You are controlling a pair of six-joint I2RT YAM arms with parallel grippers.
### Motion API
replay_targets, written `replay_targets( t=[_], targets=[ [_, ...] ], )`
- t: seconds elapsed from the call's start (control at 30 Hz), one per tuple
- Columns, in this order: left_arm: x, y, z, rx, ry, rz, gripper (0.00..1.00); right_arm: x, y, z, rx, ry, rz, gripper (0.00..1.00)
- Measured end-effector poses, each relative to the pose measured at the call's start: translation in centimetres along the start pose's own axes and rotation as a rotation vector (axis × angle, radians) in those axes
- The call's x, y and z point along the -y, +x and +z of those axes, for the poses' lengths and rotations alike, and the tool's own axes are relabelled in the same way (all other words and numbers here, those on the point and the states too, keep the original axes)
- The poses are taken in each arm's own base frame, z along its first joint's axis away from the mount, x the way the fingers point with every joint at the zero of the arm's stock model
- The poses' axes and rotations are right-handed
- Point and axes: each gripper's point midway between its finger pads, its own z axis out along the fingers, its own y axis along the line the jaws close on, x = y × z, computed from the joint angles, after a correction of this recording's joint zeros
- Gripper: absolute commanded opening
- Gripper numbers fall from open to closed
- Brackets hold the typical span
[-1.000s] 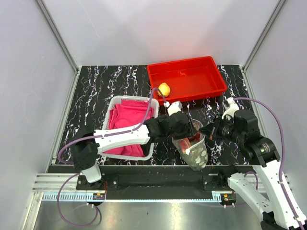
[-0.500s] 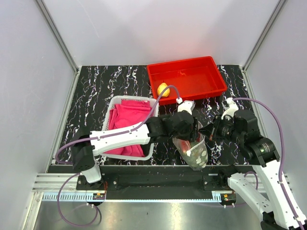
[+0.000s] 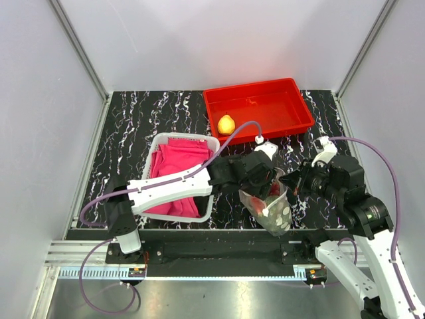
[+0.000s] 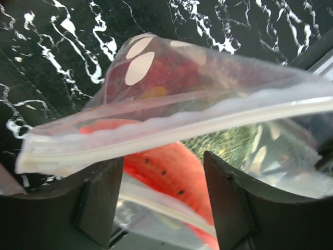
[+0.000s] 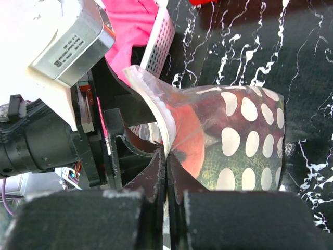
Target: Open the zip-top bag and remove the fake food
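Observation:
The zip-top bag [image 3: 273, 211], clear with pale dots, stands on the dark table between both arms. My right gripper [image 5: 166, 159] is shut on the bag's [image 5: 244, 146] zip rim; the top view shows this right gripper [image 3: 291, 181] at the bag's right upper edge. My left gripper [image 4: 164, 203] is open at the bag's mouth [image 4: 182, 112], its jaws on either side of a red watermelon slice [image 4: 169, 169] inside. A green melon [image 5: 234, 169] also shows through the plastic. A yellow lemon [image 3: 226, 123] lies in the red tray [image 3: 292, 106]. From above, the left gripper [image 3: 264, 187] reaches in from the left.
A white basket [image 3: 156, 149] of pink cloth [image 3: 179, 169] stands left of the bag, under my left arm. The red tray sits at the back. Grey walls close in the table on three sides.
My left gripper has turned and risen slightly at the bag's mouth. The bag and my right gripper shifted slightly right. The lemon stays in the tray.

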Motion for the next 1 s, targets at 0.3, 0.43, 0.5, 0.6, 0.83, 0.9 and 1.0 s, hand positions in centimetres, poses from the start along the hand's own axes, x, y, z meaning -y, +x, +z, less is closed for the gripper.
replay_targets(
  t=[0.3,0.43,0.5,0.6,0.83,0.9,1.0],
  targets=[
    [-1.2,1.2,-0.8,-0.069,-0.047,0.050,0.64,-0.1,-0.1,-0.1,0.006,-0.003,-0.004,0.00],
    [-1.6,2.1,-0.7,-0.093,-0.062,0.043,0.64,0.2,0.3,0.2,-0.005,0.002,-0.001,0.00],
    [-1.8,2.6,-0.5,-0.106,-0.070,0.035,0.63,0.4,0.5,0.3,-0.011,0.005,0.001,0.00],
    [-1.9,3.4,0.0,-0.117,-0.070,0.011,0.51,0.4,0.6,0.4,-0.015,0.003,0.002,0.00],
    [-1.4,4.1,0.9,-0.119,-0.059,-0.102,0.42,0.4,0.7,0.6,-0.016,-0.002,0.003,0.00],
    [-1.1,4.0,1.1,-0.113,-0.057,-0.136,0.46,0.4,0.7,0.7,-0.017,-0.001,0.003,0.00],
    [-1.0,4.1,1.4,-0.115,-0.062,-0.167,0.52,0.4,0.7,0.7,-0.017,-0.001,0.003,0.00]
  ],
)
